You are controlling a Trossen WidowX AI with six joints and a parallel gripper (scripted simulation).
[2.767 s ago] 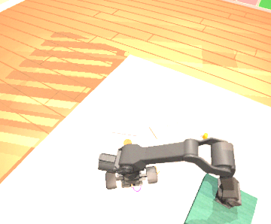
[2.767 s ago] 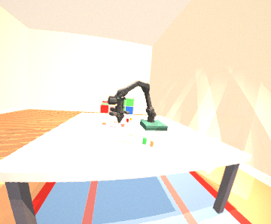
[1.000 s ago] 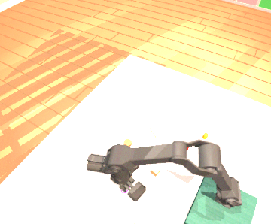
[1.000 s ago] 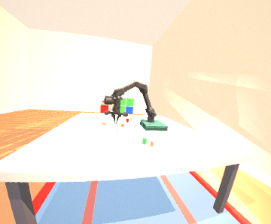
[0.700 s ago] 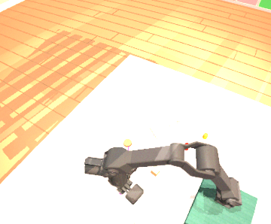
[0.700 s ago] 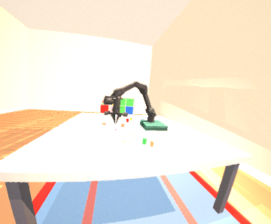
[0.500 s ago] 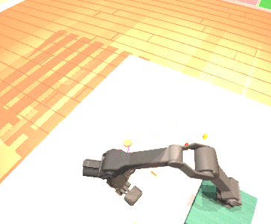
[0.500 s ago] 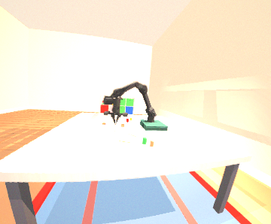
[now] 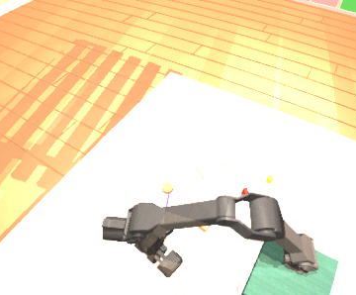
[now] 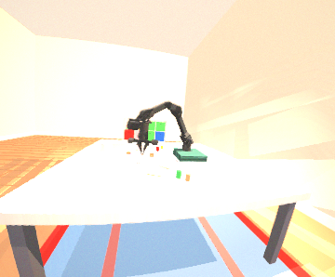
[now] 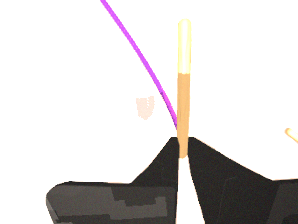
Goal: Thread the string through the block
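Note:
My gripper [image 11: 181, 143] [image 9: 156, 255] [image 10: 143, 150] is shut on the thin wooden stick [image 11: 183, 90], which points straight out from the fingertips in the wrist view. The purple string [image 11: 135, 47] [image 9: 166, 199] runs from the stick's held end up and away to the left. In the top view it leads to the round wooden button [image 9: 167, 188], which lies on the white table [image 9: 190, 124] just beyond the arm. A small orange piece [image 9: 205, 229] shows under the forearm. I cannot tell if it is the block.
The end of a loose stick [image 11: 291, 133] shows at the right. A red bit [image 9: 244, 190] and a yellow bit [image 9: 269, 179] lie near the elbow. The green arm base [image 9: 323, 269] [image 10: 190, 154] is behind. Small green [image 10: 179, 174] and orange [image 10: 187, 178] pieces lie nearer the front.

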